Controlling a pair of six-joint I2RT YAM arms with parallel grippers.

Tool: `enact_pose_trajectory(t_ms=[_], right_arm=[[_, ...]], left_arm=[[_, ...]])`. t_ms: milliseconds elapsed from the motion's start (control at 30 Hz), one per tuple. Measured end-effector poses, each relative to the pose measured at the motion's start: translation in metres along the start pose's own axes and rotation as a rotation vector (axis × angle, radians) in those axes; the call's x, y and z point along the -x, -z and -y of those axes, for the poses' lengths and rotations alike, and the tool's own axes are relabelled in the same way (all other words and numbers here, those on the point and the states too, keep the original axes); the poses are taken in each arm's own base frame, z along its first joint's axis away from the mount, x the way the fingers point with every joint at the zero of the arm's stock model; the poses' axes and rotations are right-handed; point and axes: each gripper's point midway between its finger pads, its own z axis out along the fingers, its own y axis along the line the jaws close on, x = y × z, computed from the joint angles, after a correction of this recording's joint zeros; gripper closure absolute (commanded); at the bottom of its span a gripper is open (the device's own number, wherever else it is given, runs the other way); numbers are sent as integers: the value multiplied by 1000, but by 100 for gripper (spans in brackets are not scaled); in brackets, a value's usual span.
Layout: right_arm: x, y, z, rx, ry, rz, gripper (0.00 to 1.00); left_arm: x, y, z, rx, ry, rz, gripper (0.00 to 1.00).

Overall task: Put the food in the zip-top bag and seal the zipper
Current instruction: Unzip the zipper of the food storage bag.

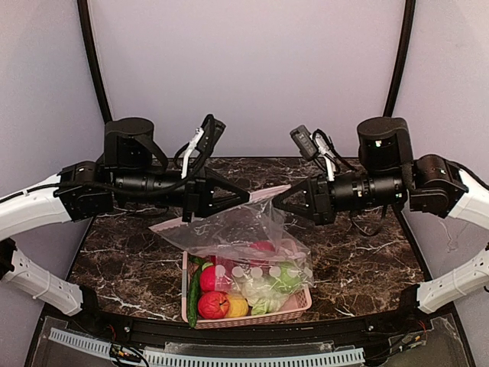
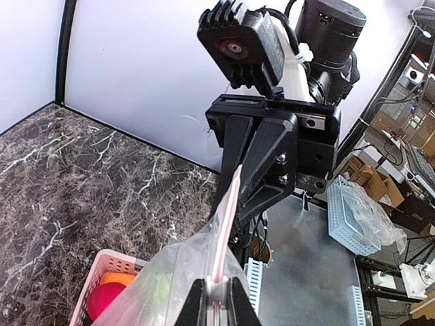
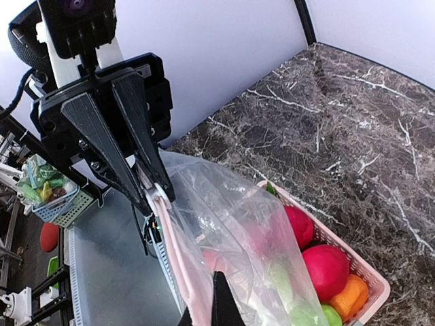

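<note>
Left jaws and right jaws both clench the zipper [image 2: 228, 224], nose to nose; zip-top bag [image 1: 244, 229] hangs at six o'clock over the pink basket [image 1: 252, 319], strip's long axis running toward eight.

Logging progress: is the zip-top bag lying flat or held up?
Held up: the left fingers and right fingers pinch the zipper strip spanning between them; the bag hangs over the pink basket.

Pink basket [image 1: 256, 318] on marble table [image 1: 122, 264]
</note>
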Motion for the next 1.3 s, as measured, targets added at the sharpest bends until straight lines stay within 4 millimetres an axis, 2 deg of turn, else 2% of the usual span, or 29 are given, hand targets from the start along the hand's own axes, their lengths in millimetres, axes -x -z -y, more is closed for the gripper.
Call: enact_pose_trajectory(t_ms=[133,267,500,733,967,1300], right_arm=[[20,10,-1,-38,26,42,100],[33,12,13,-98,23,63,100],[46,5,50,-210,-17,69,100],[61,-1,62,-244,-31,85,100],[74,0,75,-274,-46,106,100],[81,1,89,-302,-63,116,100]], left_arm=[[16,5,1,17,-20,36,99],[20,8,-7,47,-21,45,99],[19,15,-34,124,5,34,99],[24,29,-46,155,17,46,99],[24,33,-52,169,27,42,99],[23,37,-59,190,34,35,99]])
